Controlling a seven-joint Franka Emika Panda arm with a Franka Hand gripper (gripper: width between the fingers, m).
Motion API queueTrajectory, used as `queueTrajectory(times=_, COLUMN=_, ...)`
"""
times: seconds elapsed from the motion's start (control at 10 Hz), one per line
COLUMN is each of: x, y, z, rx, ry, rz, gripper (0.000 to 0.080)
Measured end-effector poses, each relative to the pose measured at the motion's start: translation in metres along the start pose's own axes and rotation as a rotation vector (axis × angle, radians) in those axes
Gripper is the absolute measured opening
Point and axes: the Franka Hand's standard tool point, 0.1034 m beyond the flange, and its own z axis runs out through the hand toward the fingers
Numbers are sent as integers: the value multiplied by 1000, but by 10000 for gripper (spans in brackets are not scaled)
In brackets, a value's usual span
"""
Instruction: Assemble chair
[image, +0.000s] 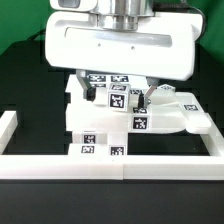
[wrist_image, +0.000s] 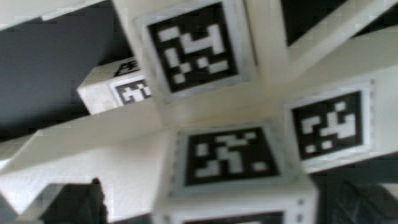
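The chair is a cluster of chunky white pieces with black-and-white tags, stacked together in the middle of the dark table. My gripper reaches down into the top of this cluster from the wide white hand above. In the wrist view, tagged chair pieces fill the picture at very close range. One dark finger stands on one side of a white tagged piece and the other finger on the opposite side. The gripper is open around that piece, with a gap showing on one side.
Low white border rails enclose the work area: one along the front, one at the exterior view's left and one at its right. A flatter white tagged piece juts out toward the exterior view's right.
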Motion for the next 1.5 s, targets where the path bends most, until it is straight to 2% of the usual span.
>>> queueTrajectory(times=0.2, x=0, y=-1, z=-1, rx=1, ry=1, rz=-3, gripper=639)
queueTrajectory(times=0.3, x=0, y=-1, z=-1, rx=1, ry=1, rz=-3, gripper=460)
queueTrajectory(times=0.4, x=0, y=-1, z=0, rx=0, ry=0, rz=-2, gripper=460)
queueTrajectory(times=0.5, x=0, y=-1, z=0, rx=0, ry=-1, rz=-2, gripper=323)
queueTrajectory(times=0.6, x=0, y=-1, z=0, rx=0, ry=-1, rz=-2, gripper=284)
queueTrajectory(times=1.0, x=0, y=0, z=1, rx=2, ry=-1, rz=57, gripper=284)
queueTrajectory(times=1.5, x=1, y=1, z=0, rx=6, ry=-1, rz=415, gripper=284)
